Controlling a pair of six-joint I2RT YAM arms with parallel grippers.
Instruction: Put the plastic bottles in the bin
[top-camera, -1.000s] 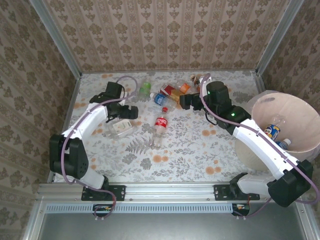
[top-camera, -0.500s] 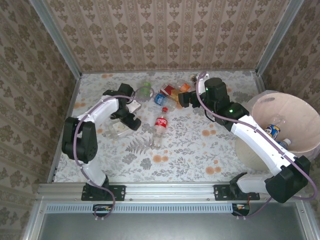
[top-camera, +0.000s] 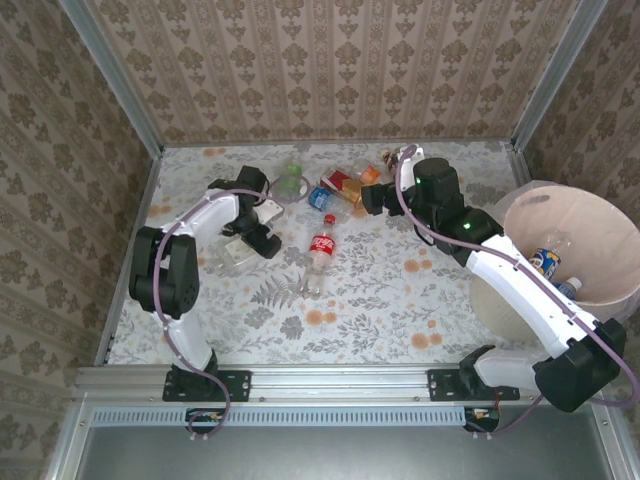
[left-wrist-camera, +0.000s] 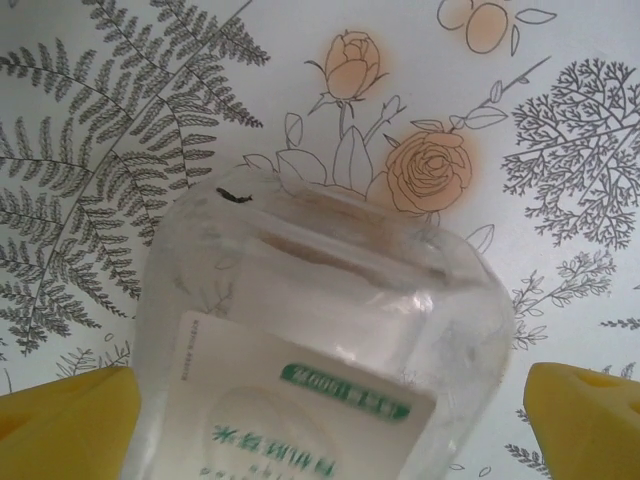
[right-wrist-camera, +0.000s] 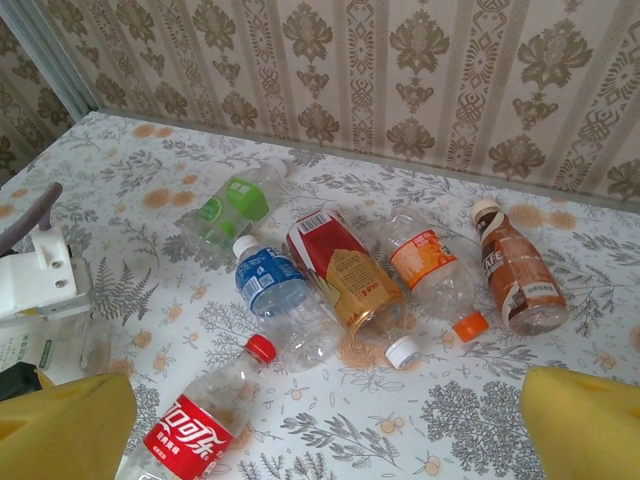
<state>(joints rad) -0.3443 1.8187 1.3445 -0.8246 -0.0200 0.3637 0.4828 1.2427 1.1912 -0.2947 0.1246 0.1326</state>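
Observation:
A clear bottle with a white and green label (left-wrist-camera: 300, 400) lies on the table (top-camera: 380, 290), and my left gripper (left-wrist-camera: 325, 425) stands open astride it, one yellow finger (left-wrist-camera: 70, 420) on each side. From above, that bottle (top-camera: 232, 256) is under the left gripper (top-camera: 252, 236). My right gripper (right-wrist-camera: 325, 410) hangs open and empty above a row of lying bottles: green (right-wrist-camera: 225, 205), blue (right-wrist-camera: 275, 290), red-gold (right-wrist-camera: 345, 275), orange (right-wrist-camera: 430, 265), brown (right-wrist-camera: 515, 270) and Coca-Cola (right-wrist-camera: 195, 430). The bin (top-camera: 600, 215) stands at the right with two bottles (top-camera: 546, 262) inside.
Patterned walls close off the table at the back and both sides. The right arm (top-camera: 510, 275) stretches from its base past the bin's rim. Open floral tabletop lies in front of the Coca-Cola bottle (top-camera: 320, 252).
The left arm has folded in, its elbow swinging toward the gripper, and the gripper has turned over the white-labelled bottle. The right gripper has edged slightly toward the back row of bottles.

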